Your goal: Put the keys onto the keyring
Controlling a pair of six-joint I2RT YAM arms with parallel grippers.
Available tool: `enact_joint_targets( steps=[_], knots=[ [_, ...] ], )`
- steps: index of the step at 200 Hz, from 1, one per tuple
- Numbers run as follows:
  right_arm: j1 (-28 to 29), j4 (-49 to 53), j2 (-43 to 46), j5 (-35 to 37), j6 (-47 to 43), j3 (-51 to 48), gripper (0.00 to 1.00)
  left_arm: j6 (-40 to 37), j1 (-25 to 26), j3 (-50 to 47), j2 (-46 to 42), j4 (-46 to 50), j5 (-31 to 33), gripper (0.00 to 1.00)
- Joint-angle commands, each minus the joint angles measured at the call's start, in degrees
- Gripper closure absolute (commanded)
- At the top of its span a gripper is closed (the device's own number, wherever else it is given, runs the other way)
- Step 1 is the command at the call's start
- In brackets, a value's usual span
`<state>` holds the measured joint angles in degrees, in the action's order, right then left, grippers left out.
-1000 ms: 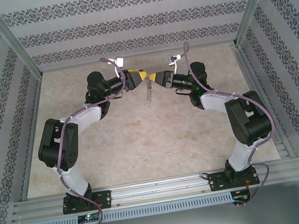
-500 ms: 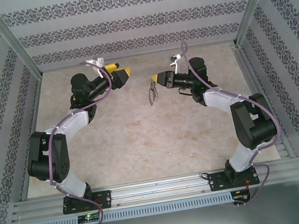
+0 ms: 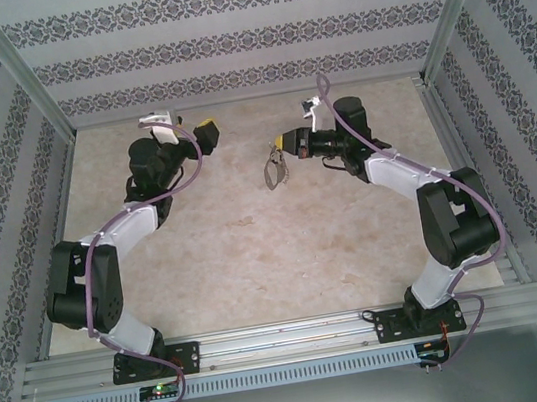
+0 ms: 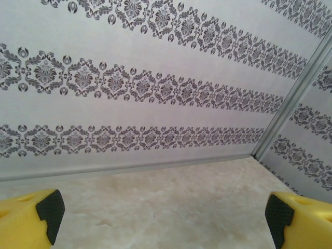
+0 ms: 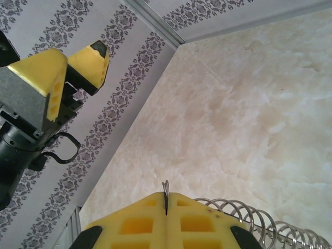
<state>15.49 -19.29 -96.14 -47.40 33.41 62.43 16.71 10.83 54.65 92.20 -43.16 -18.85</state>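
Observation:
My right gripper (image 3: 283,142) hovers over the back middle of the table, shut on the keyring (image 3: 272,168), whose grey loop and chain dangle below it. In the right wrist view the yellow fingers (image 5: 129,223) are pressed together on a thin metal ring edge (image 5: 165,188), with silvery coiled links (image 5: 254,220) trailing right. The keys are too small to make out in any view. My left gripper (image 3: 205,129) stands open at the back left, apart from the keyring. Its fingers (image 4: 44,218) are spread wide with only bare table between them.
The beige marbled table (image 3: 255,243) is boxed in by patterned walls (image 3: 225,46) with metal corner posts (image 3: 24,86). The left gripper (image 5: 72,62) appears in the right wrist view's upper left, close to the back wall.
The left gripper has opened, let go and drawn back to the left, away from the right gripper. The keyring stays hanging from the shut right gripper, which has barely shifted.

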Motion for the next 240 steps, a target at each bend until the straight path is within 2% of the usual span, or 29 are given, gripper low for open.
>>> enact_joint_targets(
  steps=[1, 42, 86, 138, 177, 214, 240],
  knots=[
    [-0.3, 4.6, 0.7, -1.5, -5.8, 5.5, 1.0, -3.3, -1.6, 1.8, 2.4, -3.9, -2.9, 0.0],
    [-0.3, 14.6, -1.2, -3.3, -13.1, 13.1, 1.0, -4.2, -2.2, 4.8, 5.3, -5.1, -9.7, 0.0],
    [-0.2, 24.3, -3.5, -4.9, -21.4, 19.3, 1.0, -1.3, -2.1, 6.2, 6.1, -4.8, -16.8, 0.0],
    [-0.4, 36.0, -7.3, -9.1, -31.2, 25.9, 1.0, 5.7, -2.2, 8.3, 6.1, -1.6, -28.6, 0.11],
    [-0.2, 42.8, -11.2, -15.1, -35.9, 31.2, 1.0, 9.2, -2.1, 11.1, 6.8, 3.0, -36.5, 0.24],
    [1.2, 48.4, -12.1, -15.1, -40.4, 33.3, 1.0, 12.7, -1.6, 12.1, 7.2, 4.0, -41.4, 0.43],
    [1.6, 49.5, -12.1, -15.2, -41.4, 32.8, 1.0, 13.0, -0.7, 11.8, 7.4, 5.2, -42.6, 0.5]
  ],
)
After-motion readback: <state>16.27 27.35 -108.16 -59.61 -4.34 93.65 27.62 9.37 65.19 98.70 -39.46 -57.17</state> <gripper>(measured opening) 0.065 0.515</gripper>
